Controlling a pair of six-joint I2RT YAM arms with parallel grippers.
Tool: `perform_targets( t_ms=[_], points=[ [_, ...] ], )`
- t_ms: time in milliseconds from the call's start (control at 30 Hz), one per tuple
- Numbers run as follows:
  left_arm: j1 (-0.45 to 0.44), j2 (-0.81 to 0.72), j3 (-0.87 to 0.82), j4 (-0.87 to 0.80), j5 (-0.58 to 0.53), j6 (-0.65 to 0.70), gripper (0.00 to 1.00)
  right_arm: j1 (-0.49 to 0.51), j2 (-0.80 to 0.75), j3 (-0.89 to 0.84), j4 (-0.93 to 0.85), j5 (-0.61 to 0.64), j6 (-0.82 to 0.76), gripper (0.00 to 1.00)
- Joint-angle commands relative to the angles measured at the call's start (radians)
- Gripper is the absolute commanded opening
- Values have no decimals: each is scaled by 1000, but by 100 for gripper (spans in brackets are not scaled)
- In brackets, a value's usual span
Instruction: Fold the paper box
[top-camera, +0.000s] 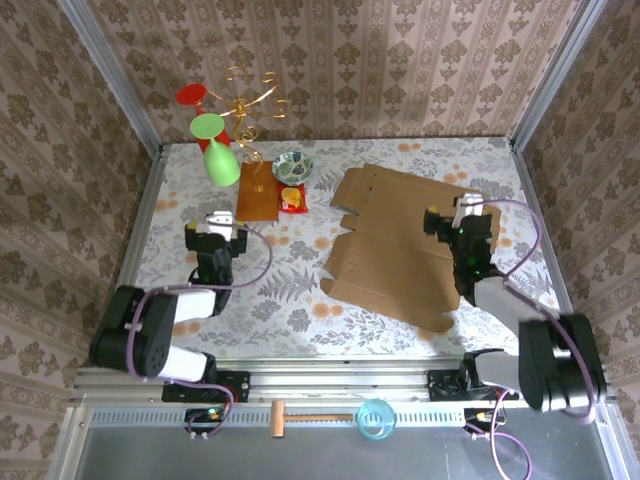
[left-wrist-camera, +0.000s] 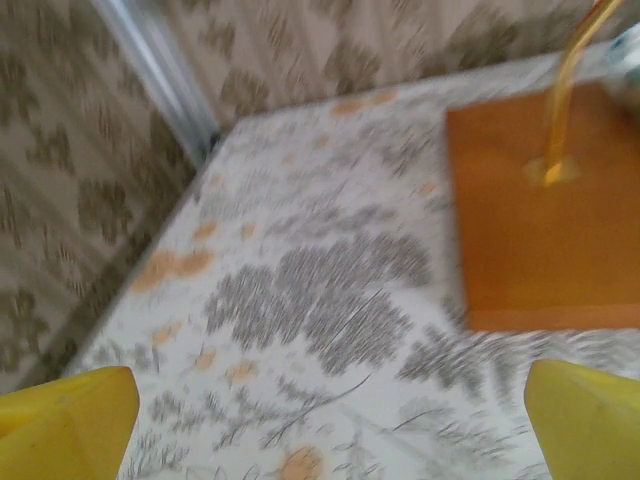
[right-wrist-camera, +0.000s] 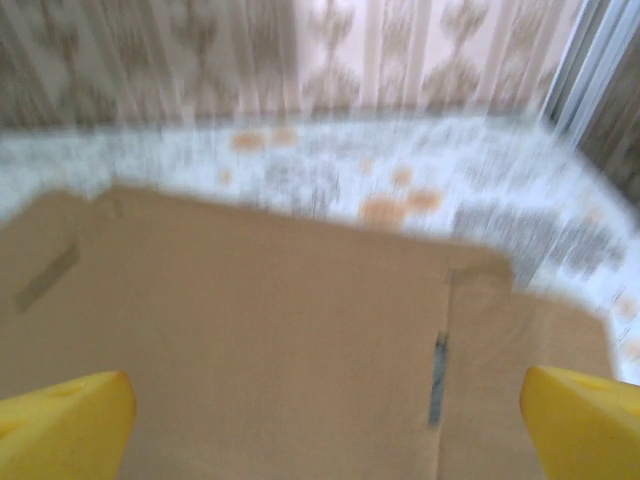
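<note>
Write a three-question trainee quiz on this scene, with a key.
1. True or false: the box lies as an unfolded sheet.
2. The right gripper is: A shut on the box; B open above the box; C open beside the box.
3. Fill in: the left gripper is open, with the wooden ____ ahead to its right.
Key: 1 true; 2 B; 3 board.
</note>
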Motion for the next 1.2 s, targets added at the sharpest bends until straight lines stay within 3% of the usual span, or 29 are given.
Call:
perform_targets(
  t_ms=[0, 33, 67, 100, 167, 200, 267, 333, 400, 467, 567, 667, 833, 1167],
  points=[
    [-49, -134, 202, -220, -221, -50, 100, 35, -125, 234, -275, 154, 78, 100],
    [-54, -164, 303, -417, -251, -200, 100, 38, -132, 342, -394, 178, 166, 100],
    [-49, -197, 408, -699, -251, -435, 100, 22, -123, 477, -590, 178, 332, 100],
    [-31, -218, 480, -907, -187, -650, 100, 3, -108, 552, -731, 136, 442, 100],
    [75, -225, 495, -883, 157, -781, 100, -8, -83, 667, -962, 109, 627, 100],
    [101, -220, 508, -888, 227, -864, 100, -22, -86, 672, -956, 23, 602, 100],
    [88, -208, 567, -992, 281, -975, 96, -18, -97, 695, -968, -72, 566, 98],
    [24, -207, 608, -1098, 331, -1051, 85, 13, -89, 745, -1071, -52, 572, 88],
    [-67, -225, 584, -1155, 359, -1158, 75, 18, -66, 770, -1174, -110, 578, 74],
    [-208, -253, 506, -1149, 378, -1302, 69, 22, -47, 760, -1246, -207, 586, 66],
    [-414, -266, 400, -1090, 357, -1472, 69, 25, -29, 658, -1249, -376, 612, 66],
    [-560, -230, 332, -992, 339, -1612, 69, 26, 6, 561, -1211, -470, 637, 66],
    [-645, -135, 259, -822, 358, -1734, 69, 14, 112, 469, -1077, -560, 656, 68],
    [-780, 88, 175, -483, 328, -1994, 71, -65, 415, 544, -995, -627, 654, 69]
  ],
)
